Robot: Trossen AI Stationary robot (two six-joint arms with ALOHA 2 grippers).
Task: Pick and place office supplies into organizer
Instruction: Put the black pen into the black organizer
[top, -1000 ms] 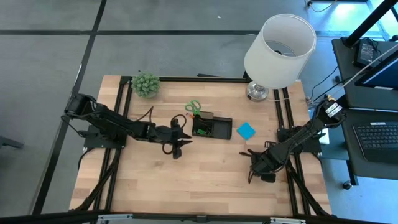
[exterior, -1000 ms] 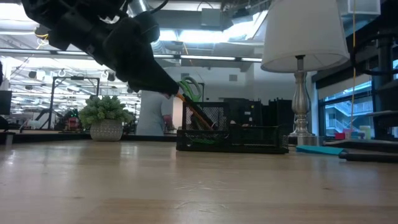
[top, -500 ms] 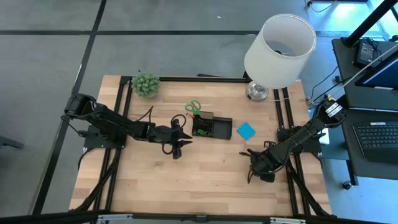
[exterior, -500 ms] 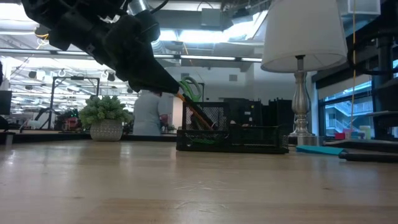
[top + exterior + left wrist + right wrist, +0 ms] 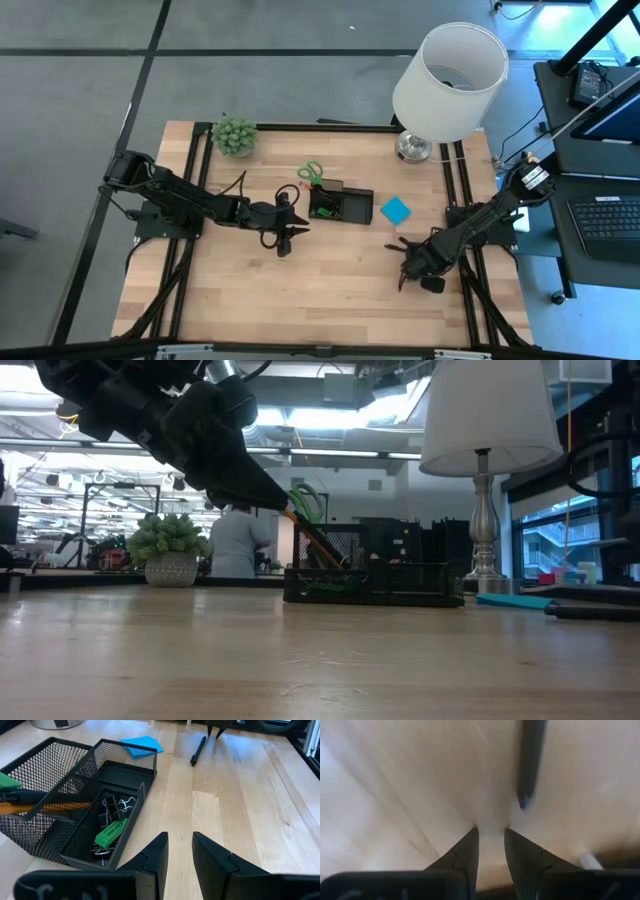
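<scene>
1. The right claw [image 5: 490, 837] is hovering low over the table [image 5: 330, 290], well away from the organizer [image 5: 340, 203] on the lamp's side, its fingers standing a narrow gap apart and gripping nothing; a black pen [image 5: 530, 762] is lying on the wood just ahead of the tips.

2. The left claw [image 5: 179, 851] is hanging just beside the organizer on the side facing the potted plant [image 5: 234, 136], fingers slightly parted and empty.

3. The organizer is sitting near the middle of the table. Its taller mesh compartment is carrying an orange pencil [image 5: 50, 807] and the green-handled scissors [image 5: 311, 172]; its lower tray is holding black clips [image 5: 114, 805] and a small green piece [image 5: 111, 832].

4. Left to do, by the look of it: the black pen beside the right claw, and the blue sticky-note pad [image 5: 396, 210] lying just beside the organizer toward the lamp [image 5: 448, 80]. Most of the job appears done.

5. No brand, label or readable writing is showing on any item, except dark printed lettering on the small green piece.
</scene>
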